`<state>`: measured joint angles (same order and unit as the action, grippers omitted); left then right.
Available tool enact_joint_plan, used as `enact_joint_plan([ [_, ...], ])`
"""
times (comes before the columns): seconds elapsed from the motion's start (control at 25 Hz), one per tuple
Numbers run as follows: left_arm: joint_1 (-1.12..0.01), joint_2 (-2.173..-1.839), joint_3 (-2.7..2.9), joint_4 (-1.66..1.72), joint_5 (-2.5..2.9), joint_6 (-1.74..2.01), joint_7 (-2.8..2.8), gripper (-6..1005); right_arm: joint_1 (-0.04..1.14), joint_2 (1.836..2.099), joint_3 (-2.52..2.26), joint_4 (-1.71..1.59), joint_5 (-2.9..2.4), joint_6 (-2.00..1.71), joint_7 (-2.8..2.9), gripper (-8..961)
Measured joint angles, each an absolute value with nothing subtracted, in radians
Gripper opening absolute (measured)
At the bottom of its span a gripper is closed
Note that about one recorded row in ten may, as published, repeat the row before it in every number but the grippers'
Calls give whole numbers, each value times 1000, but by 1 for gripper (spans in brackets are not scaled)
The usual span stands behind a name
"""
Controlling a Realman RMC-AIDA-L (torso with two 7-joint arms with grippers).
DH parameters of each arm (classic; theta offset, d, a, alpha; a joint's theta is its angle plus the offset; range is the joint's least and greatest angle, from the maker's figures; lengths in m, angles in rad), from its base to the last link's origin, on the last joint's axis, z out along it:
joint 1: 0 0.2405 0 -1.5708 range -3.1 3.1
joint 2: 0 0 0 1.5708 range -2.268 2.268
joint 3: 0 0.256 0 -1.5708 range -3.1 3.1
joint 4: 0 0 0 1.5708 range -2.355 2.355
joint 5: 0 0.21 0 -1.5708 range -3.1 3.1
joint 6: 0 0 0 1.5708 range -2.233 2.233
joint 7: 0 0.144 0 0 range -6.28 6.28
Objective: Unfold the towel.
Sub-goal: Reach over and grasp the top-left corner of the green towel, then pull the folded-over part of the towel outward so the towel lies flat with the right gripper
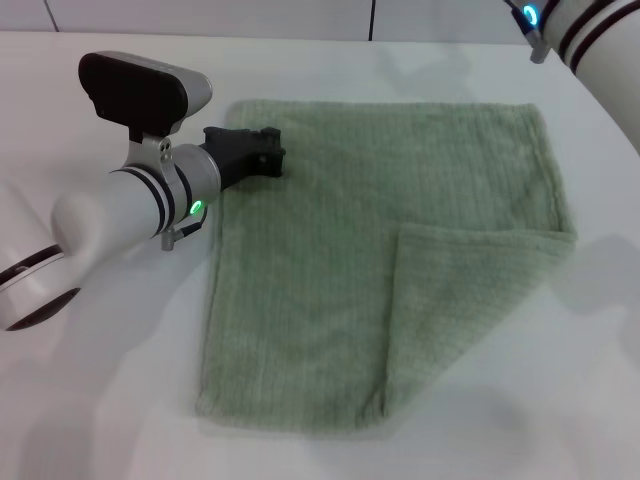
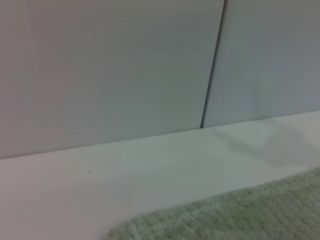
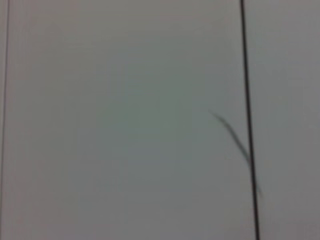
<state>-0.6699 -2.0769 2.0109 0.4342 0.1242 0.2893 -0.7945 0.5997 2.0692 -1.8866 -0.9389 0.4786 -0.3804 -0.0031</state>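
Observation:
The pale sage-green towel (image 1: 310, 280) lies flat on the white table (image 1: 100, 400) in the head view. Its near right part is folded over onto itself as a slanted flap (image 1: 460, 300). My left gripper (image 1: 268, 152), black, sits low over the towel's far left corner. The left wrist view shows a strip of the towel's edge (image 2: 240, 215) on the table, with the wall behind. My right arm (image 1: 580, 30) is raised at the far right corner, away from the towel, and its gripper is out of view.
A white panelled wall (image 1: 300, 15) with dark seams runs along the table's far edge. The right wrist view shows only this wall (image 3: 125, 125). Bare table surrounds the towel on all sides.

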Motion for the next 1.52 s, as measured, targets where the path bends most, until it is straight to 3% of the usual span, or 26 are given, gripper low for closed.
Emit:
enact_joint_plan([
  [0.8, -673, -2074, 2013, 429, 124, 263, -790, 27, 630, 2069, -1808, -1154, 455, 112, -14, 811],
  [1.52, -675, -2075, 2011, 430, 147, 257, -790, 31, 741, 2073, -1714, -1294, 466, 728, -120, 811],
])
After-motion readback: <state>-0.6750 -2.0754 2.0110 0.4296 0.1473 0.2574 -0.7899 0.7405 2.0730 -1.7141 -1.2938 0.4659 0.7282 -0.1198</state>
